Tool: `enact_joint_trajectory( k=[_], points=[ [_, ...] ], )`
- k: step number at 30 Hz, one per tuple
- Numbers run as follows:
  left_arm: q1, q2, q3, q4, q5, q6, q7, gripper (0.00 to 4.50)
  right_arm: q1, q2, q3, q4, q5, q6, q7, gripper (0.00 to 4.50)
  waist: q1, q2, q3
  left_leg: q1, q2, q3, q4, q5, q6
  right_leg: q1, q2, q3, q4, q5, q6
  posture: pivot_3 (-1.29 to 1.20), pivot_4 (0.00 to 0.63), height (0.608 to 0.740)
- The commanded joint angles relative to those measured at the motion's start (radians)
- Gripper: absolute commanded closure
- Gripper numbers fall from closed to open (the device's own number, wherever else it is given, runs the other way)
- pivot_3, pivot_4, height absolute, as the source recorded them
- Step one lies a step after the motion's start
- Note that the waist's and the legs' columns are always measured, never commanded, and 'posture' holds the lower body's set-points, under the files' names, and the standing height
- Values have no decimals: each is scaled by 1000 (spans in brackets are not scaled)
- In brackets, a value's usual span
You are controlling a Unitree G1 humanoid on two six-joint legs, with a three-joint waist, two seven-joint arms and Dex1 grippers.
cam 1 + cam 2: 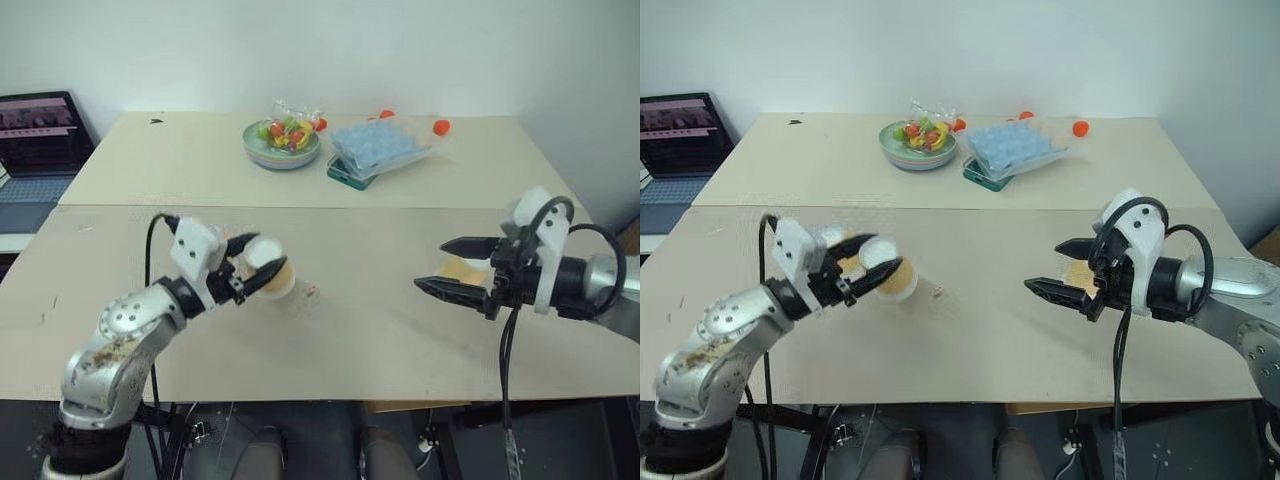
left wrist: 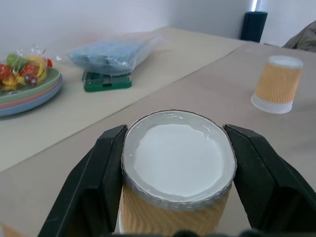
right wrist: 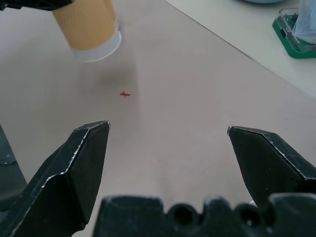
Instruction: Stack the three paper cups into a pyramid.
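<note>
A pale beige bench [image 1: 340, 330] fills the middle of the frame under a white wall. A second, lighter bench [image 1: 180, 165] adjoins it at the far side. At the upper left edge an open laptop [image 1: 35, 140] stands. At top centre a pale green fruit bowl [image 1: 281, 143] sits just beside a clear tray of blue cells [image 1: 380, 147]; small orange-red balls [image 1: 441, 127] lie near the tray.

At lower left, the left gripper [image 1: 262, 268] has its black fingers [image 2: 101, 170] pinching an inverted paper cup [image 2: 177, 173], one finger pressed on each side just below its white base. This cup appears raised off the bench.

At right, the right gripper [image 1: 448, 266] has its fingers spread wide with nothing between them. A second paper cup [image 2: 275, 84] stands inverted on the bench, partly hidden behind the right gripper. A small red mark [image 3: 125, 94] lies on the bench between the grippers.
</note>
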Motion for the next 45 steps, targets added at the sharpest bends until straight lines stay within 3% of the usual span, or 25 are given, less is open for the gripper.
enact_joint_trajectory(
  k=[1,14,23,37,39,41,45],
  points=[
    [-79,-5,-67,86,9,2,-49,1882,-20,-2,-60,-56,80,21,-44,0,-2,0,0,0,0,0,0,0,0,0,0,0,0,0,0,0,150,740],
    [-269,-115,-261,325,61,-73,-230,1882,52,38,-87,-152,217,13,-271,0,-2,0,0,-1,0,0,0,0,0,0,0,0,-1,0,0,0,150,740],
    [-312,-213,-341,409,120,-127,-277,1882,69,41,-84,-176,262,-12,-360,0,-2,0,0,-1,0,0,0,0,0,0,0,0,-1,0,0,0,150,740],
    [-215,-226,-387,386,193,-169,-302,1882,70,33,-72,-186,278,-51,-427,0,-1,0,0,-1,0,0,0,0,1,0,0,0,-1,0,0,0,150,740],
    [-214,-230,-387,390,200,-175,-303,874,69,30,-71,-184,279,-54,-430,0,-1,0,0,-1,0,0,0,0,1,0,0,0,-1,0,0,0,150,740],
    [-215,-234,-387,394,207,-181,-304,224,65,28,-68,-181,276,-56,-431,0,-1,0,0,-1,0,0,0,0,1,0,0,0,-1,0,0,0,150,740],
    [-229,-255,-372,398,207,-179,-285,101,61,26,-62,-178,272,-59,-430,0,-1,0,0,-1,0,0,0,0,1,0,0,0,-1,0,0,0,150,740]
  ],
)
